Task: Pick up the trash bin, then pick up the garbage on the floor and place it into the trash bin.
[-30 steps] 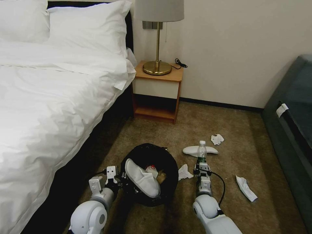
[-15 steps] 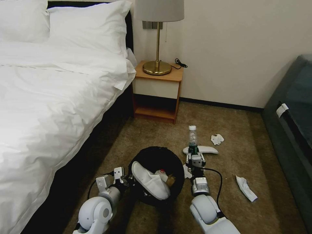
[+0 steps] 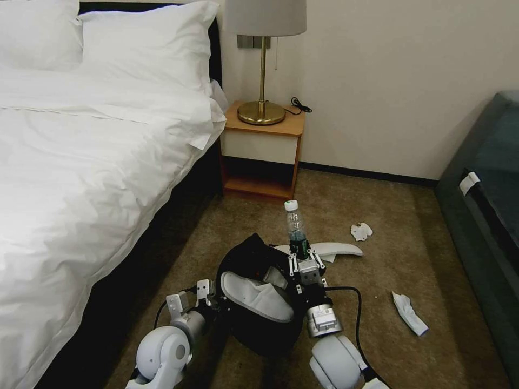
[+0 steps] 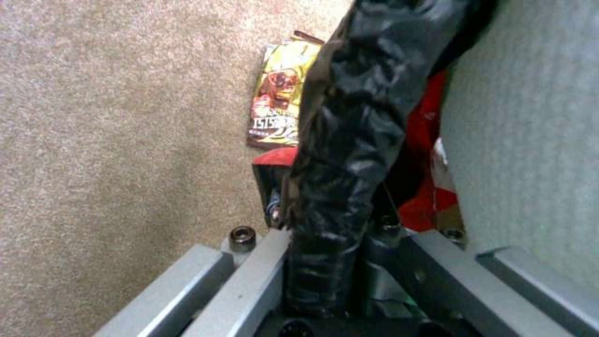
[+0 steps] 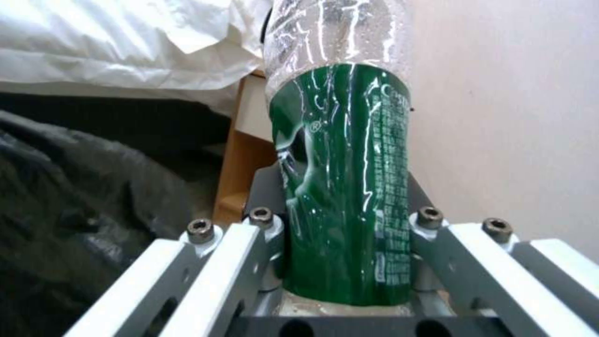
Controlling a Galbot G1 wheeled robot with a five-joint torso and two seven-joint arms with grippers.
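The trash bin (image 3: 250,323), lined with a black bag, hangs tilted off the carpet with my left gripper (image 3: 210,296) shut on its left rim. In the left wrist view the black bag rim (image 4: 340,154) sits pinched between the fingers. A white slipper (image 3: 258,296) lies inside the bin beside a red packet (image 4: 430,154). My right gripper (image 3: 304,260) is shut on a small plastic bottle (image 3: 295,224) with a green label (image 5: 343,187), held upright just over the bin's far right rim. On the floor lie a second slipper (image 3: 336,249), two tissues (image 3: 361,231) (image 3: 409,313) and a gold wrapper (image 4: 280,100).
A bed (image 3: 81,178) with white sheets runs along the left. A wooden nightstand (image 3: 262,156) with a brass lamp (image 3: 262,111) stands against the back wall. A dark sofa (image 3: 486,216) borders the right. Open carpet lies between bin and sofa.
My right gripper has risen and swung left with the bottle, from beside the floor slipper to the bin's rim. The left arm has shifted the bin right and tilted it.
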